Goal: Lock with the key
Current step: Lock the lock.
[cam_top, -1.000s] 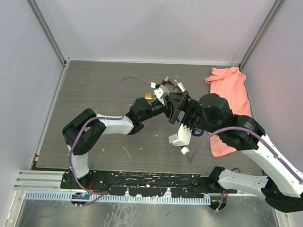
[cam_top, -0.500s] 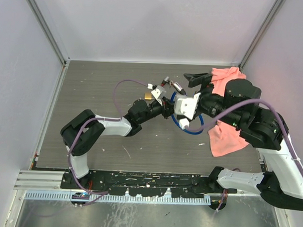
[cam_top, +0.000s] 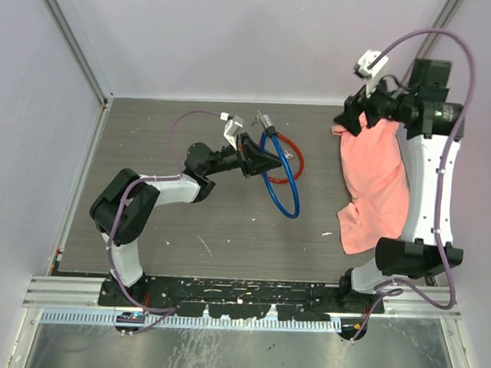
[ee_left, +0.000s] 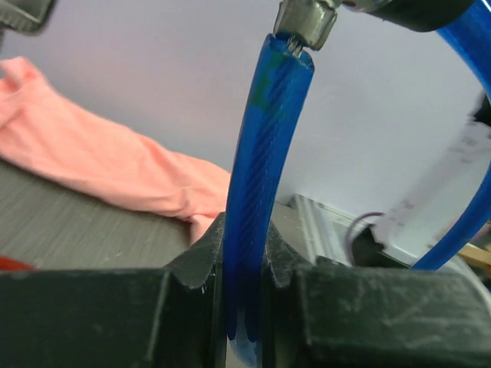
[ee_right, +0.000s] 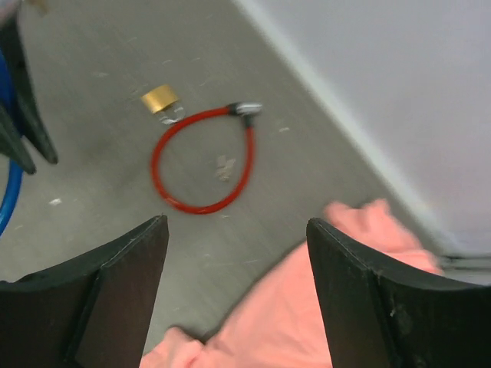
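Blue cable lock [ee_left: 268, 138], clamped in the closed left gripper [ee_left: 244, 261], hangs above the table [cam_top: 163, 221]; best held steady, lock head outward. Below lie a red cable lock [ee_right: 154, 165], brass padlock [ee_right: 159, 98] and pink cloth [cam_top: 375, 180]. Right gripper [ee_right: 236, 230]: raised, agape, empty. Two cables, one padlock, one cloth; key not discernible.

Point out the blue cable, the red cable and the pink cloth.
blue cable [ee_left: 261, 176]: left wrist view, on the straight run below its metal end.
red cable [ee_right: 156, 162]: right wrist view, on the left arc of the loop.
pink cloth [cam_top: 376, 179]: top external view, on the middle of the fabric.
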Robot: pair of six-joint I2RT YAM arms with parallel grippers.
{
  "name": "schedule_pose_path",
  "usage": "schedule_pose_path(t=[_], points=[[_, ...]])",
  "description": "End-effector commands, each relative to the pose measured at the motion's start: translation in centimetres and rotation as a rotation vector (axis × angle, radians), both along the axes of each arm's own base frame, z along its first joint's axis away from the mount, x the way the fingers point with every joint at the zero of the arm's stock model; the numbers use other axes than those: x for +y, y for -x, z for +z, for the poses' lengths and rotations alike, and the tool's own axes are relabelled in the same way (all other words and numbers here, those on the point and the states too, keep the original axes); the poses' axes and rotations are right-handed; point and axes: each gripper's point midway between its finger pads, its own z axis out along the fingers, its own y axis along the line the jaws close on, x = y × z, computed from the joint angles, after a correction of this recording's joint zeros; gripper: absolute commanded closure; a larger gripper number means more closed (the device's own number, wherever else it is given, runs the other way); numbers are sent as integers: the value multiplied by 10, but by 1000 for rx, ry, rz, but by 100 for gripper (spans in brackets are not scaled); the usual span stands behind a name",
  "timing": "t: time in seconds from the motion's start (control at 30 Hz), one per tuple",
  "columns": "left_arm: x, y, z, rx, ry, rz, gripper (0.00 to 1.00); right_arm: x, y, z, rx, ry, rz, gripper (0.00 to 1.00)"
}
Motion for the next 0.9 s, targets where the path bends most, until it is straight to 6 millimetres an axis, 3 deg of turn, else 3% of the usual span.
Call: schedule_pose_path(t=[0.0,0.13,0.2,0.43,0.57,0.87], points=[[4,49,61,-120,76,-291,100,45,44,-45,125,-145,343,21],[5,65,74,-89,40,-426,100,70,62,-41,37,-308,461,11],[6,68,81,-83,36,-452,100,78,67,-34,31,-393,485,10],[7,72,108,-40,38,-520,100,96,92,0,52,-525,562,16],[4,72,118,-13,49,-537,100,112,108,8,103,-575,597,18],[-9,89,136,-11,73,-598,100,121,107,20,108,-729,597,24]])
